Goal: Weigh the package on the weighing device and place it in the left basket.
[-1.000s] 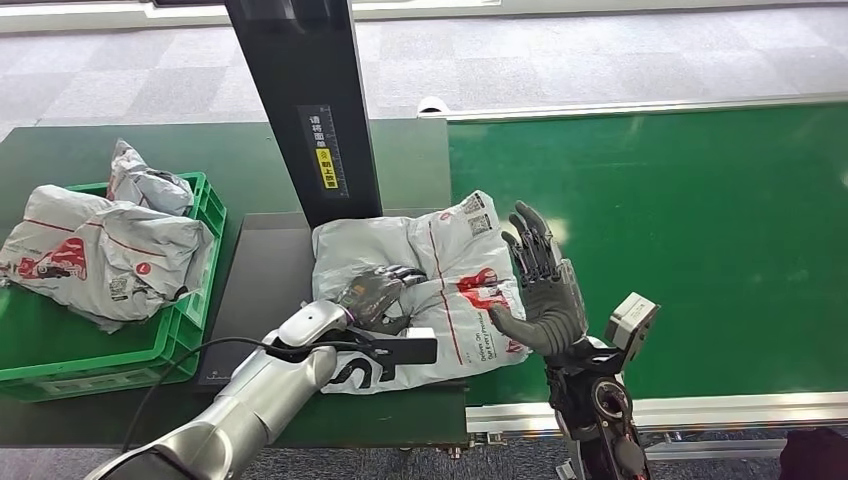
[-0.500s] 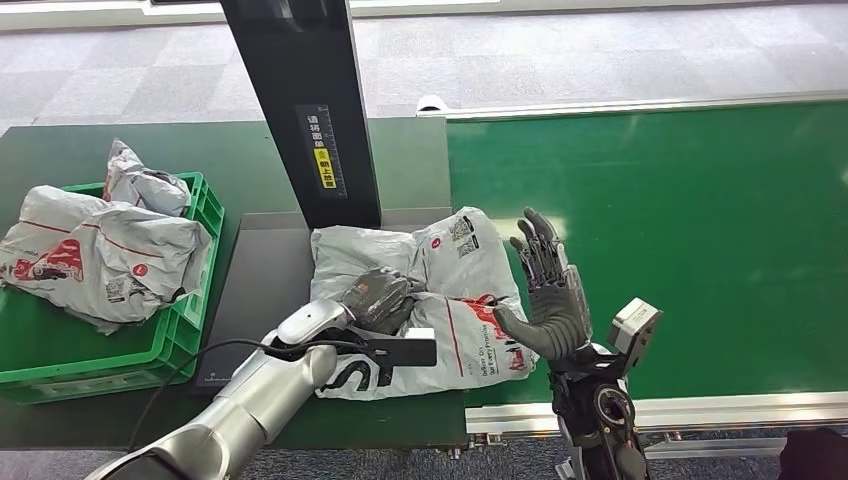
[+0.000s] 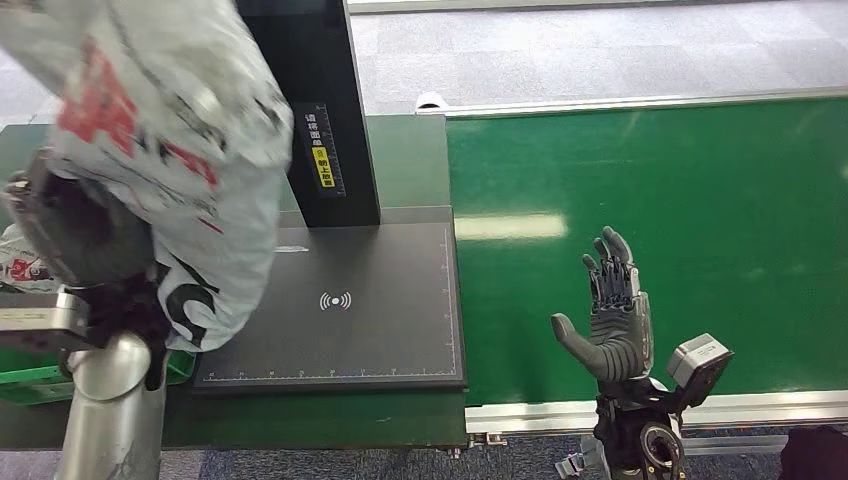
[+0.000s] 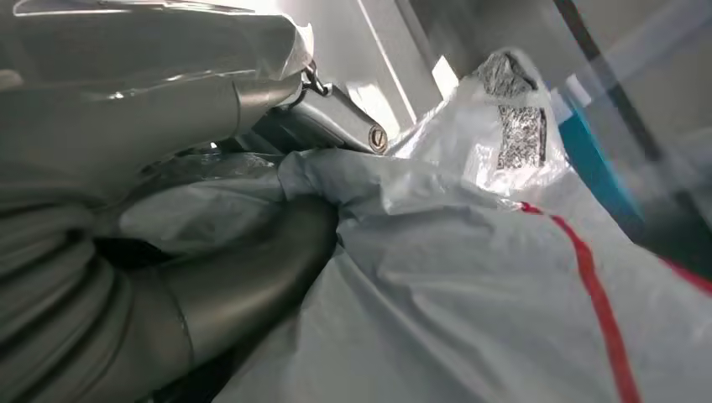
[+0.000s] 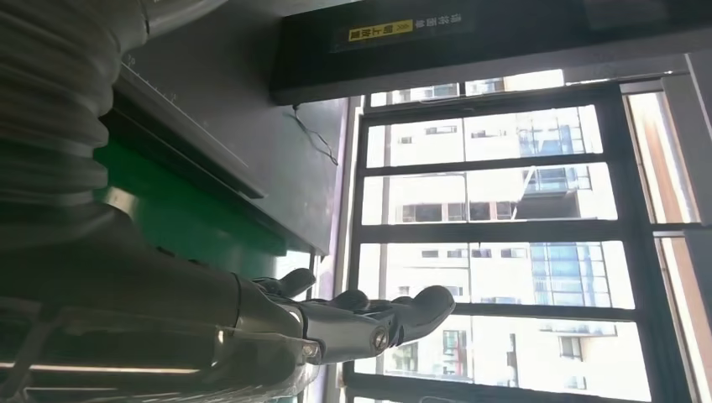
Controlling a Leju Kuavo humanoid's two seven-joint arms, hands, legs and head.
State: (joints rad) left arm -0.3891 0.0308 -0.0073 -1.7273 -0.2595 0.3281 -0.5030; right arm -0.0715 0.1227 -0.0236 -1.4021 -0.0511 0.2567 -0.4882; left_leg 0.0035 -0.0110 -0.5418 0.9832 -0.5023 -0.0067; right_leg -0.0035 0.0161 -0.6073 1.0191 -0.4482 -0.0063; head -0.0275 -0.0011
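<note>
My left hand [image 3: 85, 235] grips a grey plastic mail package [image 3: 170, 140] with red print and holds it high, close to the head camera, over the table's left side. In the left wrist view the crumpled package [image 4: 504, 285] presses against my thumb [image 4: 227, 285]. The black weighing plate [image 3: 345, 300] lies bare in the middle, at the foot of a black post [image 3: 320, 110]. A corner of the green basket [image 3: 40, 385] peeks out below the package, at the left edge. My right hand [image 3: 612, 320] stands upright and open over the green belt, holding nothing.
The green conveyor belt [image 3: 680, 200] runs along the right with a metal rail [image 3: 560, 412] at its front edge. Another grey parcel [image 3: 15, 262] sits at the far left, mostly hidden by the lifted package. The right wrist view looks toward windows [image 5: 504, 210].
My left hand has lifted the package off the weighing plate and swung it up and left, leaving the plate bare. My right hand has drawn back to the right, away from the plate.
</note>
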